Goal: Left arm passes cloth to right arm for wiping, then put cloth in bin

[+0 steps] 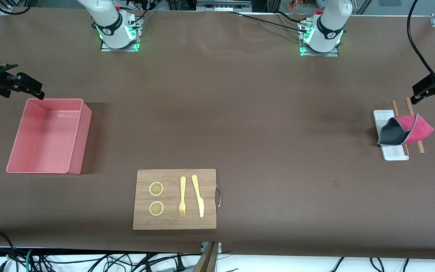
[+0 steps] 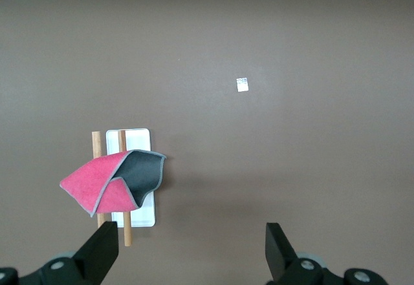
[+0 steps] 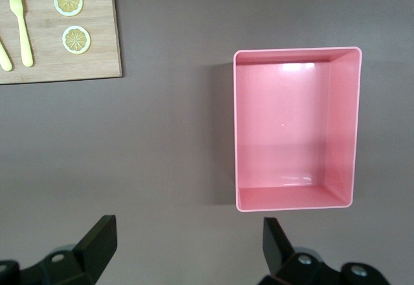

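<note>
The cloth (image 1: 406, 130) lies crumpled, magenta face and dark grey face both showing, on a white tray (image 1: 395, 154) and two wooden sticks (image 1: 420, 147) at the left arm's end of the table. It also shows in the left wrist view (image 2: 116, 181). My left gripper (image 2: 192, 249) is open and empty, up over bare table beside the tray (image 2: 139, 217); it shows in the front view (image 1: 431, 88). The salmon-pink bin (image 1: 81, 139) stands empty at the right arm's end. My right gripper (image 3: 187, 243) is open and empty, over the table beside the bin (image 3: 294, 198), also in the front view (image 1: 23, 85).
A wooden cutting board (image 1: 172, 217) with two lemon slices (image 1: 156, 189), a yellow fork (image 1: 182, 196) and a yellow knife (image 1: 198, 196) lies near the table's front edge; it shows in the right wrist view (image 3: 58, 65). A small white mark (image 2: 242, 84) is on the table.
</note>
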